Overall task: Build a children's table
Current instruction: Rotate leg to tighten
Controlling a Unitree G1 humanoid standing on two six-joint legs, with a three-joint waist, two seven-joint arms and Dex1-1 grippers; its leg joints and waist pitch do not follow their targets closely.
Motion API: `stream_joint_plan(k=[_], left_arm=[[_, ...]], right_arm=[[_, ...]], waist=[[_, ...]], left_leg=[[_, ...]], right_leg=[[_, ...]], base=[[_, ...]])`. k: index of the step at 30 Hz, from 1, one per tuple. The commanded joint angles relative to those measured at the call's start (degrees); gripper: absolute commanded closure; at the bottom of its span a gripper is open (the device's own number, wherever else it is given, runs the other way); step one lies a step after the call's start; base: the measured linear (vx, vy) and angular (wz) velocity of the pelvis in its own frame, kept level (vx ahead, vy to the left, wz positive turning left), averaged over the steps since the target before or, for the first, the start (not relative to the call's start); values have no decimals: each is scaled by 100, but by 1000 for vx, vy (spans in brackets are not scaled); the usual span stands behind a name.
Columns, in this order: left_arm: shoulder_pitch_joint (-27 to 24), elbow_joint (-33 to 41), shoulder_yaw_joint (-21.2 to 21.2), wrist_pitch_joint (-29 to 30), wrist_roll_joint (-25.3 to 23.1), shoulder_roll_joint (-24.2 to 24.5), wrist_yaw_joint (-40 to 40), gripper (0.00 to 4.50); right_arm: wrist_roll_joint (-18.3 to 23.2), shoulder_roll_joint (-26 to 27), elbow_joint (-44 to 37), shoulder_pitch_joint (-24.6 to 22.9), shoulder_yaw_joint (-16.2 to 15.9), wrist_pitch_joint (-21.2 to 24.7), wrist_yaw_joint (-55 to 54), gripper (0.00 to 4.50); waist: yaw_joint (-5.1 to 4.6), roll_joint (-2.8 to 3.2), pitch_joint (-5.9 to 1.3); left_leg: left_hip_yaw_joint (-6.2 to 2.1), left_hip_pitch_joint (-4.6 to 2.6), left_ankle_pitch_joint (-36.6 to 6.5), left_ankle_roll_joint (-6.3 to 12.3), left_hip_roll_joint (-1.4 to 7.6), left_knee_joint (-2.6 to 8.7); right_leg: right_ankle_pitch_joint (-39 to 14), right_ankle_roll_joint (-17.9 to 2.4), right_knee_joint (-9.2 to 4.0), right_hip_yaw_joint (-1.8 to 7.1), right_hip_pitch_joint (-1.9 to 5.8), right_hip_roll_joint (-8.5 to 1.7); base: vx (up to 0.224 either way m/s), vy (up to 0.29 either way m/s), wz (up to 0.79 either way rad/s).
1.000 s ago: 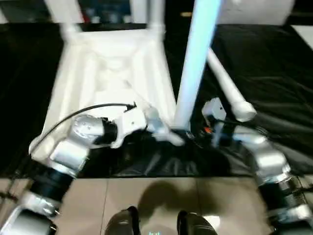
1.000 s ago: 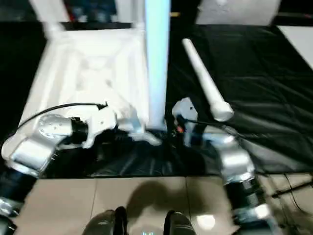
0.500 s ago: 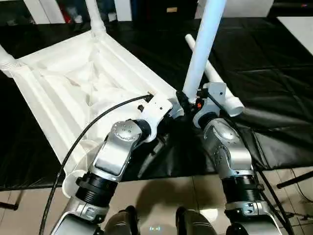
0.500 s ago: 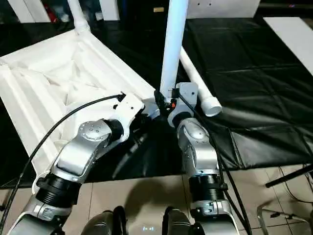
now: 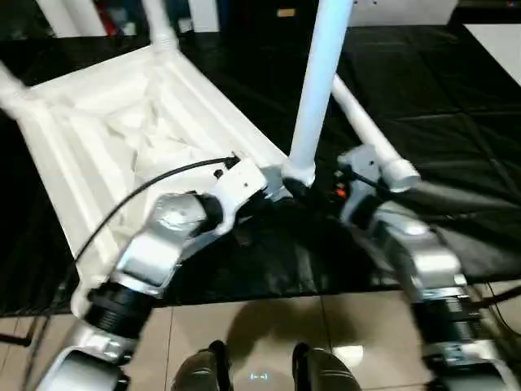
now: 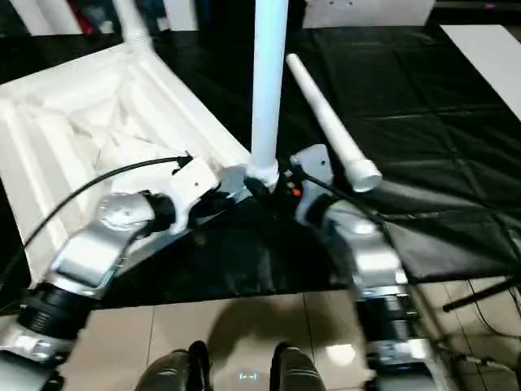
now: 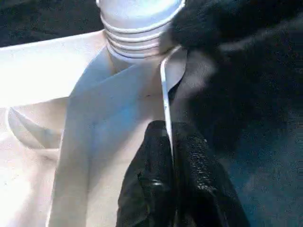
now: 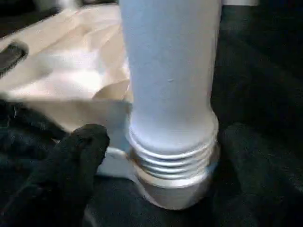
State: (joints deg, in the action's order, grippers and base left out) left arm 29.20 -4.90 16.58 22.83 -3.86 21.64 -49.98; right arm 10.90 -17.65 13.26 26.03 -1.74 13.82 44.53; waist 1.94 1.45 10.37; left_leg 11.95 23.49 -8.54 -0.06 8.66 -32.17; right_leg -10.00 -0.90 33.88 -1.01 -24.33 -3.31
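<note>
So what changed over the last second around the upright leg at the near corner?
The right tool has opened and let go of the upright leg: its fingers now stand apart on either side of the threaded base. The leg stays upright in the corner socket. The left tool stays shut on the tabletop's rim, and the loose leg lies where it was.

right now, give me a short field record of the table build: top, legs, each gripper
top: table top upside down on the black cloth, ribs up
upright leg: leg standing in the near corner socket, threads showing
loose leg: spare leg lying on the cloth
left gripper: jaws shut on the top's rim
right gripper: jaws open either side of the leg
</note>
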Motion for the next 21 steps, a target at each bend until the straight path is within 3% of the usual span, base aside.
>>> stream_joint_plan(k=[1, 3, 10, 15, 21], left_arm=[[-52, -64, 322, -384, 48, 173, -612, 450], [29, -271, 472, -791, 67, 460, -1125, 450], [306, -784, 694, -1497, 68, 760, -1845, 450], [464, -1041, 840, -1900, 35, 838, -2237, 450], [575, -1232, 867, -2077, 26, 780, -2321, 450]], right_arm=[[45, -187, -34, 42, -160, -176, 508, 6], [16, -588, -9, 83, -416, -340, 1214, 6], [26, -912, 313, 319, -698, -563, 2163, 6], [21, -901, 711, 605, -801, -695, 2405, 48], [-40, -874, 924, 702, -889, -782, 2587, 109]], waist=[[18, -3, -460], [58, -8, -446], [129, -11, -453], [141, -15, -461], [148, -38, -461]], left_leg=[[-213, -243, -838, 641, 452, 303], [-203, -259, -934, 642, 457, 306], [-209, -259, -1089, 498, 476, 322], [-201, -265, -1084, 453, 484, 320], [-194, -246, -955, 565, 483, 305]], right_leg=[[-533, -1569, -331, 240, 271, -488], [-641, -1570, -339, 238, 260, -483], [-891, -1650, -334, 242, 260, -517], [-896, -1678, -324, 250, 259, -523], [-792, -1720, -311, 243, 264, -524]], base=[[0, 0, 0], [0, 0, 0], [0, 0, 0], [0, 0, 0], [0, 0, 0]])
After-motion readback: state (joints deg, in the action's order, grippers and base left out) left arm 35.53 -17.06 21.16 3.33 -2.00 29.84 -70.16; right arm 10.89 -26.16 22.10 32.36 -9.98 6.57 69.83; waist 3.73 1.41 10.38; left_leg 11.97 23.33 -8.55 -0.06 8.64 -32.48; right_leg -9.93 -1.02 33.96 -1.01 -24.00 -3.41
